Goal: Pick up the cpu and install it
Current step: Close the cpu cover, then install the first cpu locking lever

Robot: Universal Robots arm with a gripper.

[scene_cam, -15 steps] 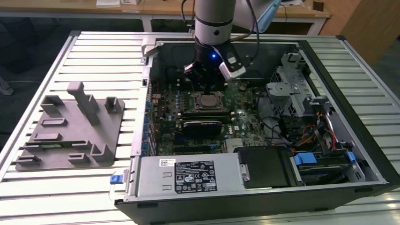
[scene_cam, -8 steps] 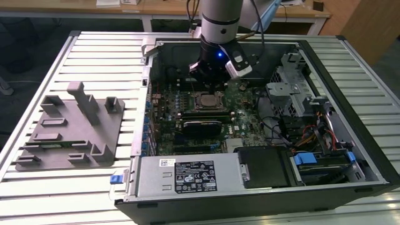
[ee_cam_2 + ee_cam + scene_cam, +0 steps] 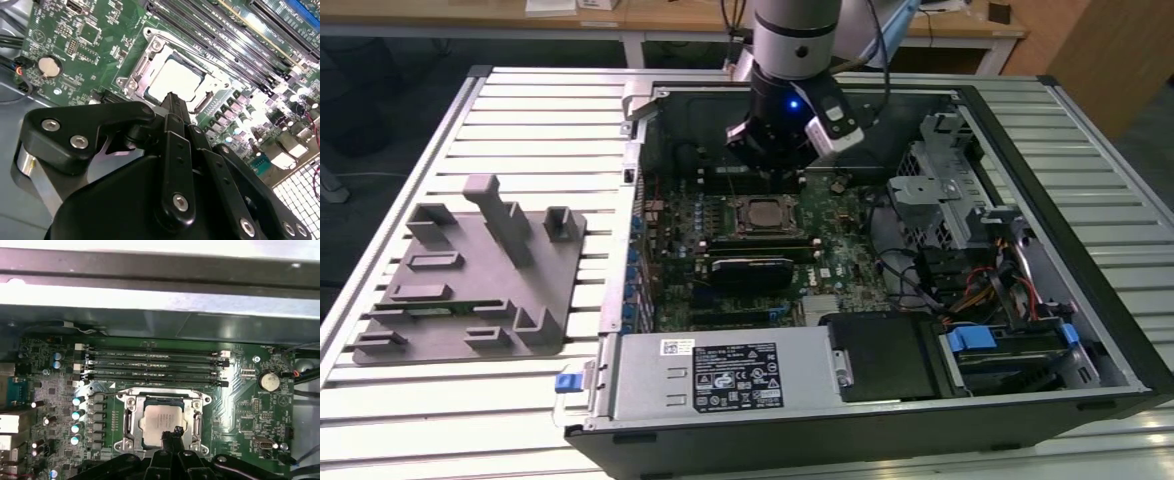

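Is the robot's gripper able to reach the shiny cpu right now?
Probably yes: the gripper hangs over the cpu sitting in its socket, and nothing lies between them.

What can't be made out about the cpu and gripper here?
- Both wrist views: black gripper covers one edge of the square silver-topped cpu; contact unclear.
- Exterior view: cpu in the metal-bracketed socket frame is too small to judge seating.

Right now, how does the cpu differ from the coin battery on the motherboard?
The cpu is square and larger; the coin battery is round and smaller. The cpu sits inside the socket frame; the coin battery sits apart from it. Both are silvery and lie flat.
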